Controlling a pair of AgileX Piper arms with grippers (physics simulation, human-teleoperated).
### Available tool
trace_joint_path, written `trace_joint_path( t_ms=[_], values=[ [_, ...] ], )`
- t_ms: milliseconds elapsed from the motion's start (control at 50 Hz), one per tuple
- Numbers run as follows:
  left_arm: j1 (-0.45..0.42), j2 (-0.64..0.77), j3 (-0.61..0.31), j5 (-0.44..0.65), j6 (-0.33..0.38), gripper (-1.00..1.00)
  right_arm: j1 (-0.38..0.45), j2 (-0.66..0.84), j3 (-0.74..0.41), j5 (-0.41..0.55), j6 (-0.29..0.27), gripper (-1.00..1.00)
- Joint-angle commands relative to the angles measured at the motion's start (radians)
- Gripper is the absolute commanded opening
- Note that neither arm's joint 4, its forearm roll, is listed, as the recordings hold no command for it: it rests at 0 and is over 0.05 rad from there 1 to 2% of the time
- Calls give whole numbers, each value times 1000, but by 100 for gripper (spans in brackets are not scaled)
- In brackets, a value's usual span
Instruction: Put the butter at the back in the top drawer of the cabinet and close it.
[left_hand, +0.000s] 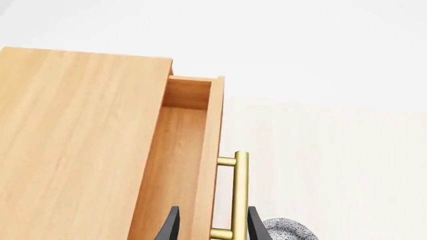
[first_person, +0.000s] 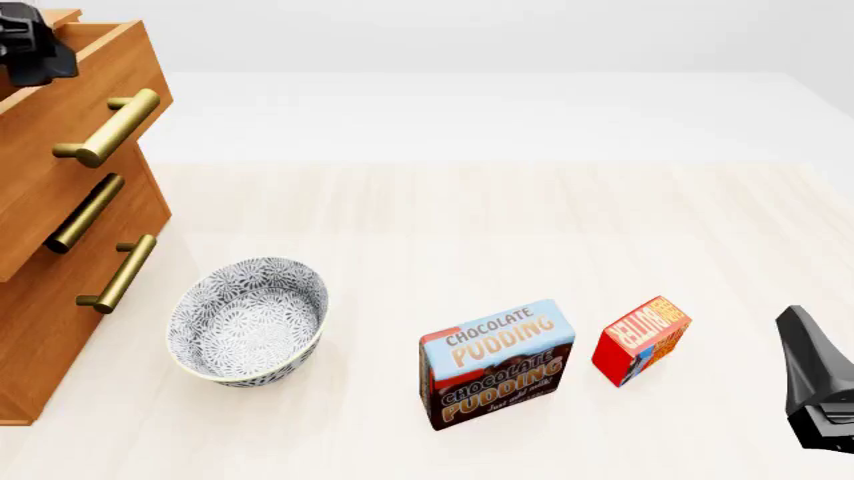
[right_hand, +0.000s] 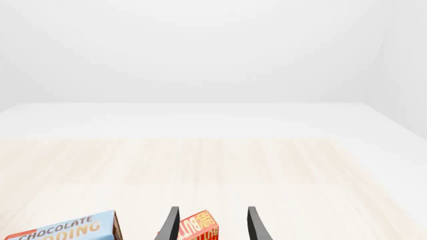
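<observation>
While the top drawer (left_hand: 180, 165) stands pulled part-way out of the cabinet (left_hand: 73, 145), the left gripper (left_hand: 208, 226) hangs above the drawer's front edge, its two dark fingers spread, with the drawer front and the brass bar handle (left_hand: 239, 195) both lying between them. No contact between fingers and handle can be made out, so the left gripper reads as released and grasping nothing. The drawer's interior, seen beyond the fingertips in the left wrist view, shows bare wood. Beside the right-hand fingertip a patterned bowl (left_hand: 288, 231) is partly visible on the table (left_hand: 333, 165) below.

From the front camera, the left gripper (first_person: 34, 45) appears only as a dark mass at the cabinet's upper corner, above the topmost handle (first_person: 110, 127); two lower drawers sit closed beneath it.

The right gripper (right_hand: 209, 225) is likewise spread apart and empty. The butter (right_hand: 198, 227), a small red box with orange lettering, lies between and just ahead of its fingers, tilted on the table; whether the fingers touch it cannot be told. To that gripper's left stands the chocolate pudding box (right_hand: 67, 231). In the front view the butter (first_person: 642, 338) rests near the right gripper's dark body (first_person: 817, 385), well apart from the cabinet, with the pudding box and the bowl (first_person: 250, 320) between them.
</observation>
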Motion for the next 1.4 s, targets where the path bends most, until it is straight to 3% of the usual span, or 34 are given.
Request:
trace_joint_path(
  t_ms=[20, 1400],
  values=[
    [4, 4, 18, -12, -1, 100, 0, 0, 0, 0, 0, 100],
    [14, 47, 75, -63, 15, 100, 0, 0, 0, 0, 0, 100]
  ],
)
